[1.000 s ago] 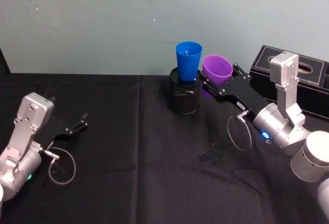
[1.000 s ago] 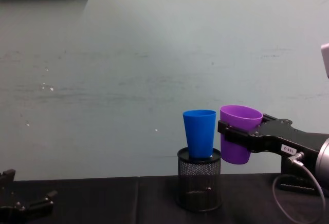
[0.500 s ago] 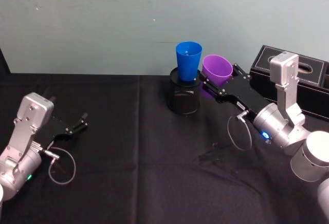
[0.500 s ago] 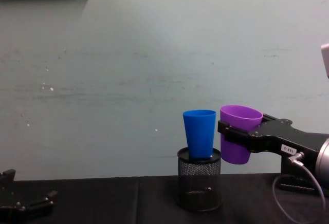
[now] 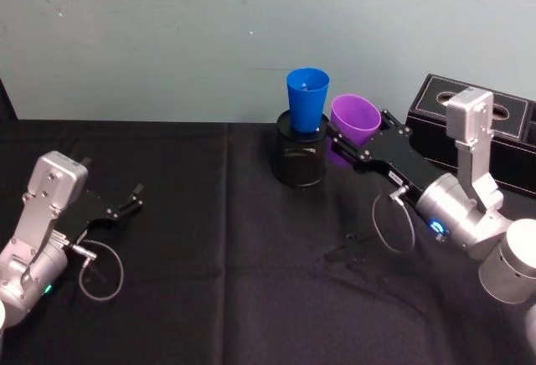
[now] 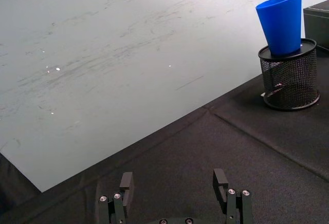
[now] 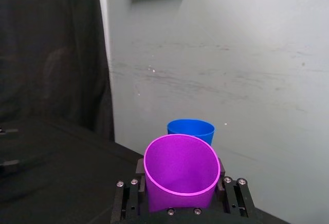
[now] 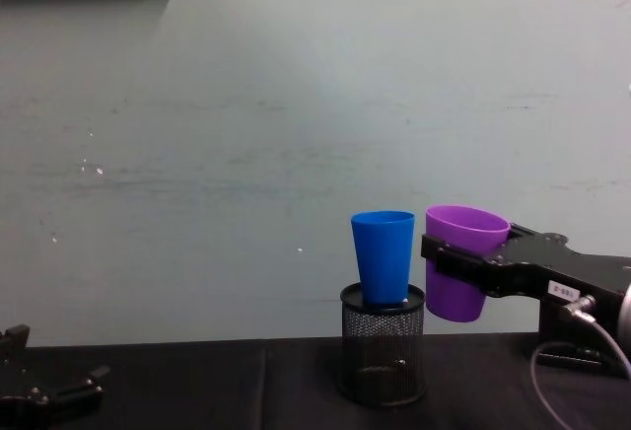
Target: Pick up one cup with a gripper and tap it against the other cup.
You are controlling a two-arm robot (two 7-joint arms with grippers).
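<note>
The right gripper squeezes the purple cup, up high just beside the blue cup on its mesh pot, ready to tap. The left gripper rests aside, jaws open.

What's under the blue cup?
The blue cup stands on a black mesh holder; its base rests on the flat top. The right gripper holds the purple cup beside it.

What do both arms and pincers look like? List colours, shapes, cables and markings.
Both arms are silver with rounded joints, each ending in a flat black clamp with two fingers and a looped grey cable. The left pincer sits on an arm with a small green light; the right pincer bears a small white label, its arm a blue light ring.
</note>
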